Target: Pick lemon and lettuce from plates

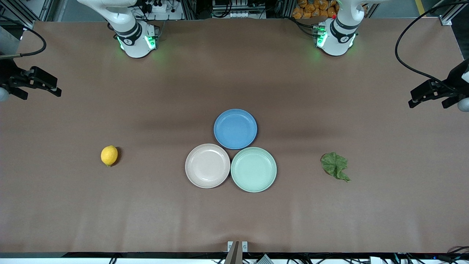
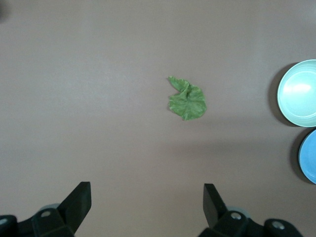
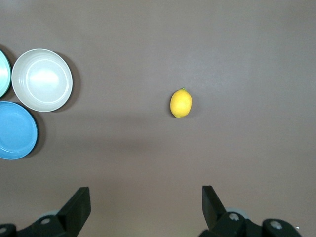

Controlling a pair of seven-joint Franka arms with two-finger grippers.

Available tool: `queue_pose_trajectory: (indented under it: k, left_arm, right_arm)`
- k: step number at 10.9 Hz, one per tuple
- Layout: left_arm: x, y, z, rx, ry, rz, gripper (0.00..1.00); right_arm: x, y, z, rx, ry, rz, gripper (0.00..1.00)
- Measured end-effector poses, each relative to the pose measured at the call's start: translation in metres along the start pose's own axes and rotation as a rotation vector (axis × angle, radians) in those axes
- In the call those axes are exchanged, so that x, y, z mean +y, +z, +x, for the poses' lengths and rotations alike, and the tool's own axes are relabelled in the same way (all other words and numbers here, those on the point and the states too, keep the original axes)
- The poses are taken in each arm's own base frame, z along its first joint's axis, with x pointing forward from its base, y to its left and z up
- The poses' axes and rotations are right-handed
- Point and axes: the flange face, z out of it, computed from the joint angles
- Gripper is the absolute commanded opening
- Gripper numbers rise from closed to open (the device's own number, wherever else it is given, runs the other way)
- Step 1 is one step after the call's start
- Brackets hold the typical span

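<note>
- On my counter (image 1: 234, 220), beige plate (image 1: 207, 165), mint plate (image 1: 253, 169) and blue plate (image 1: 235, 128) carry nothing.
- Lemon (image 1: 109, 155) and lettuce (image 1: 335, 165) lie on bare counter.
- Left gripper (image 2: 147, 197) and right gripper (image 3: 146, 195) wait, fingers released.

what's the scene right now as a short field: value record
lemon: on bare table, toward right arm's end
lettuce: on bare table, toward left arm's end
beige-pink plate: empty
mint green plate: empty, touching beige-pink plate
blue plate: empty, farther from front camera
left gripper: jaws open, above lettuce
right gripper: jaws open, above lemon
</note>
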Motion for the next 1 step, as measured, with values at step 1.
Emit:
queue_pose_trajectory:
  k: [1]
  left_arm:
    - [0.0,-0.0002,0.0,0.0,0.0,0.0,1.0]
  right_arm:
    - [-0.0001,0.0,0.0,0.0,0.0,0.0,1.0]
